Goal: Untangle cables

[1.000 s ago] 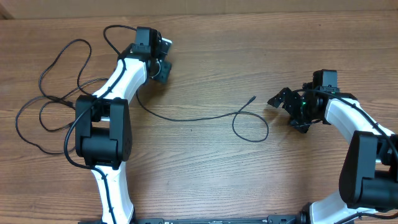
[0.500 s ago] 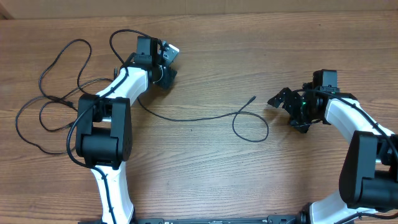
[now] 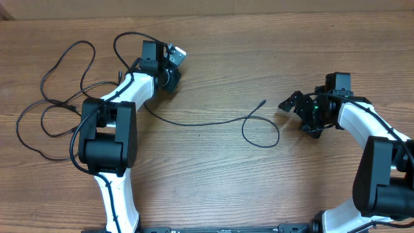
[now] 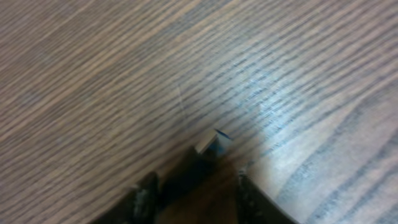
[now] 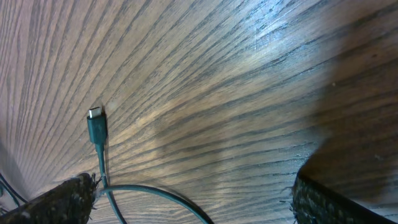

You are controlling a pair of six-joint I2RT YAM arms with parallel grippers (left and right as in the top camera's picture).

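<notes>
As the left fingers (image 4: 144,198) narrow around a plug (image 4: 214,142), I cannot tell if they grip it yet, so untangling waits; the right fingers (image 5: 323,202) hang spread, empty.

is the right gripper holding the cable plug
No, the right gripper is open, and the cable plug lies on the table ahead of it.

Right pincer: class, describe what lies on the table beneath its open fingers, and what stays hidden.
Under the right pincer, a cable lies on the bare wooden table, plug end pointing away. Its further run leaves the picture beside one finger; the wood directly beneath both fingers is covered.
</notes>
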